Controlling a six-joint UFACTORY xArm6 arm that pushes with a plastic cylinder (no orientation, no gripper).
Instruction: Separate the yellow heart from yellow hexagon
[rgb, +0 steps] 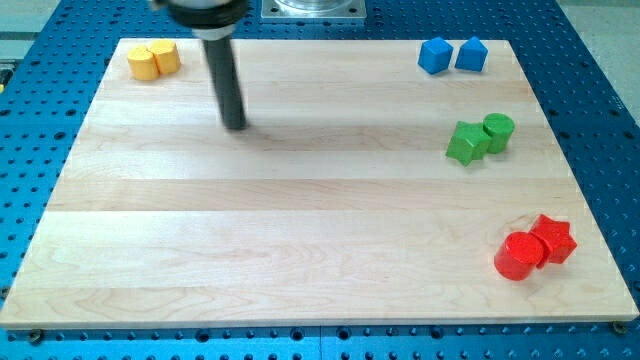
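Observation:
Two yellow blocks touch each other at the view's top left corner of the wooden board. The left one looks like the hexagon. The right one looks like the heart, though the shapes are hard to make out. My tip rests on the board to the right of and below the yellow pair, clearly apart from them. The dark rod rises from it toward the view's top.
Two blue blocks sit at the top right. A green star and a green cylinder touch at the right. A red cylinder and a red star touch at the bottom right. The board lies on a blue perforated table.

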